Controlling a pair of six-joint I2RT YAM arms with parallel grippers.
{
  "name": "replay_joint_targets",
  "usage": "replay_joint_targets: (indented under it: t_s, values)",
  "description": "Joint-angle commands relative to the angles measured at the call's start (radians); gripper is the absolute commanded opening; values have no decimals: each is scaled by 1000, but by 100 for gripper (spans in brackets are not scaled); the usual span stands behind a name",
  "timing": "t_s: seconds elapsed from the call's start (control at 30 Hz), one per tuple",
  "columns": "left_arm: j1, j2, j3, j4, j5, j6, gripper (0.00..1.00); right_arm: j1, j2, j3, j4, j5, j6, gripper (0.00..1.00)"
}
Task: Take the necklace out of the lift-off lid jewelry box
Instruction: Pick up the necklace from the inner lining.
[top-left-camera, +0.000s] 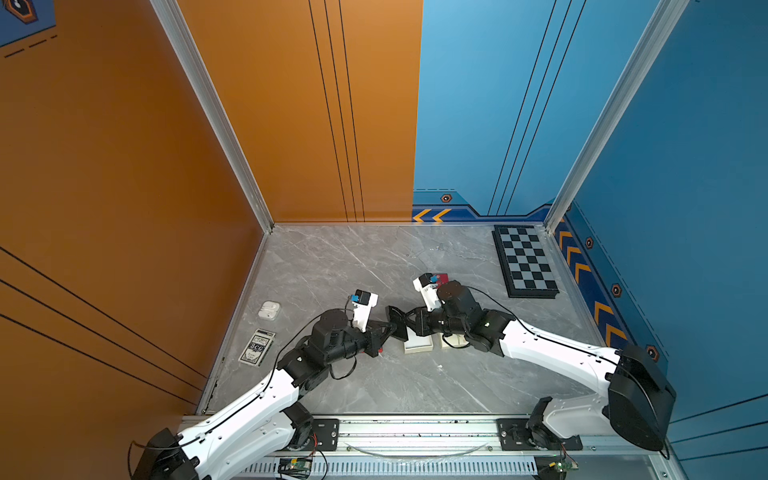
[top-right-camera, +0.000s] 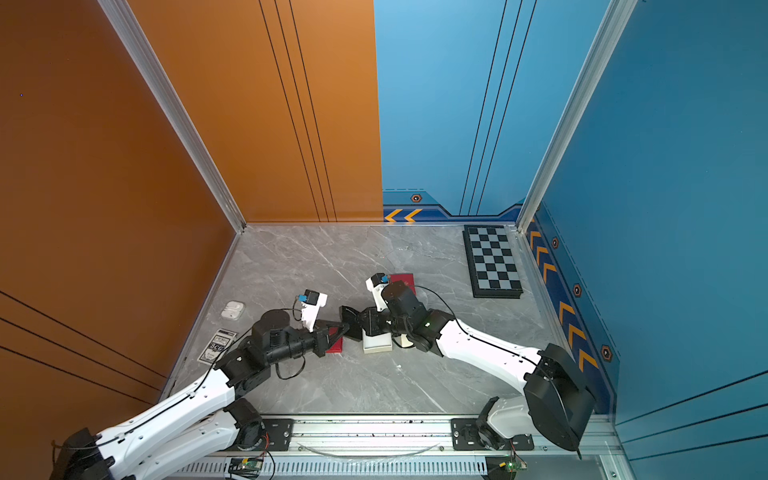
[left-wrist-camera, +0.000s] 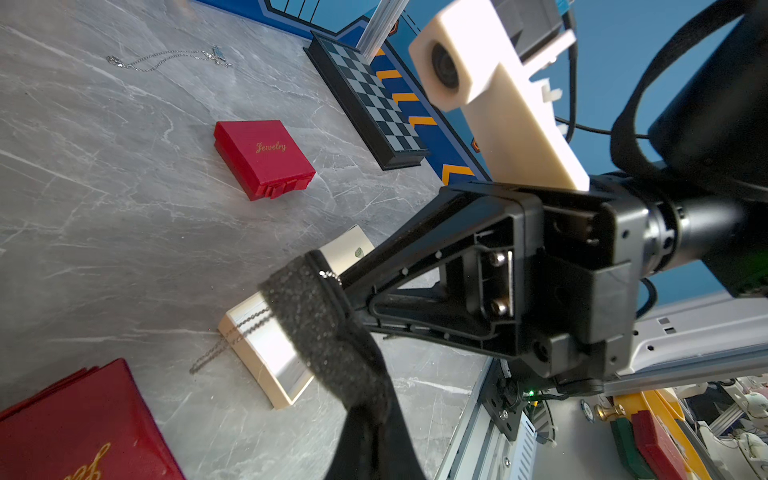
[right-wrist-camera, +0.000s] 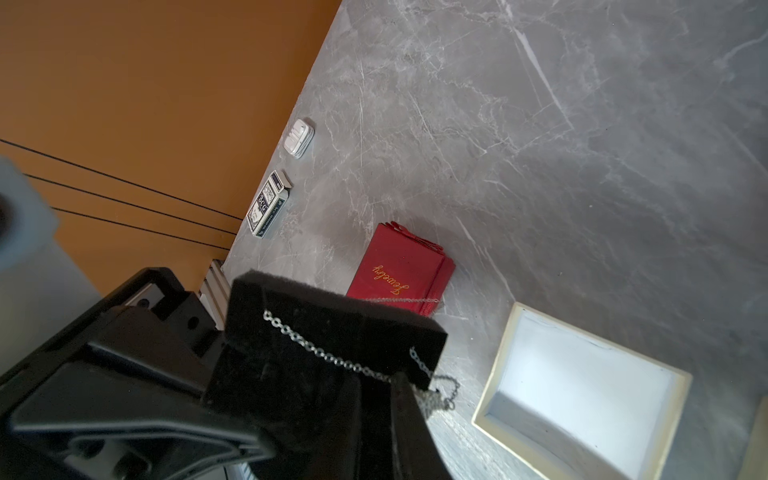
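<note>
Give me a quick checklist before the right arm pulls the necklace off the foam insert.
1. Left gripper shut on the foam insert: ok.
2. Insert lifted out of the white box, box empty: ok.
3. Necklace lying across the insert: ok.
4. Right gripper at the necklace, in the left wrist view: ok.
5. Right gripper firmly pinching it: cannot tell.
6. Dangling necklace end free of the box rim: cannot tell.

— What lies on the grey marble table (top-left-camera: 332, 266)?
— An open cream box (top-left-camera: 417, 345). Just left of it is a red box (top-right-camera: 336, 345), and behind it a second red box (top-right-camera: 402, 278). The chessboard (top-left-camera: 525, 262) is farther back right.
— And well left of it?
— An earbud case (top-left-camera: 269, 309) and a card deck (top-left-camera: 257, 347).
</note>
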Motion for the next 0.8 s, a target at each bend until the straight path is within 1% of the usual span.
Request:
replay_joint_targets:
  t_s: [0.0,0.07,0.23,0.37,0.5,0.67,0.77]
  values:
    - [10,-15,-15,1,18,29,0,-14,3,23,-39,-12,-23,29]
    - [9,-19,-16,1,19,30,0,-23,-7,17,-41,-15,-24,36]
    - [10,-33,-17,-2,19,31,0,-40,-19,-3,-29,-47,-24,48]
    - [11,-39,-20,-2,19,32,0,-50,-22,-29,28,-99,-4,55]
    - [12,-42,-20,1,26,32,0,-56,-17,-47,87,-147,20,57]
    - [14,-56,-38,37,37,27,0,-62,-14,-86,208,-207,75,53]
    - [21,-67,-45,48,44,22,0,-69,-21,-102,251,-227,100,53]
